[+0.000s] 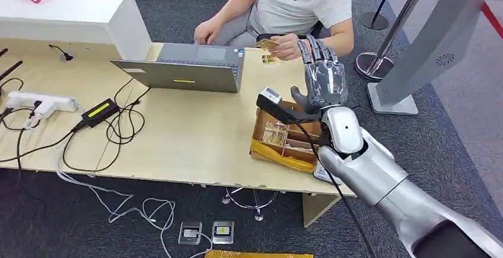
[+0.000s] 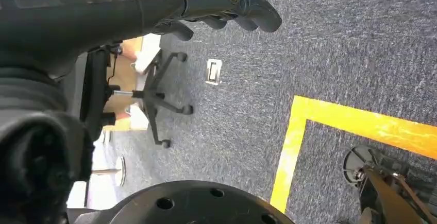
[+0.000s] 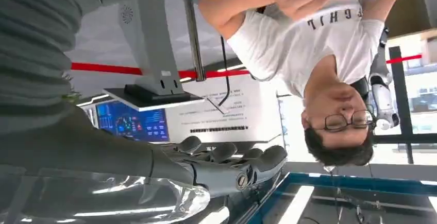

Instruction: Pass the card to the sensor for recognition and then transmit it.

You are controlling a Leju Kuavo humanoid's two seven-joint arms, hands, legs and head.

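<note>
head view: one right hand [image 1: 325, 80], right of centre, raised with fingers spread, grasping nothing; one gold card [image 1: 268, 44] sits in the person's hand [image 1: 288, 47] just above it. one grey laptop [image 1: 188, 67], one cardboard box [image 1: 283, 140], one pale wooden table [image 1: 178, 133].

left wrist view: left hand [image 2: 227, 5], upper frame, fingers extended, empty, over speckled carpet [image 2: 330, 54].

right wrist view: dark fingers [image 3: 232, 162], lower centre, extended and empty.

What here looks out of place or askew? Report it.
Tangled black cables sprawl loosely over the table. The cardboard box sits skewed at the table's near edge, by the right hand. More cables trail across the floor. Nothing looks spilled or damaged.
</note>
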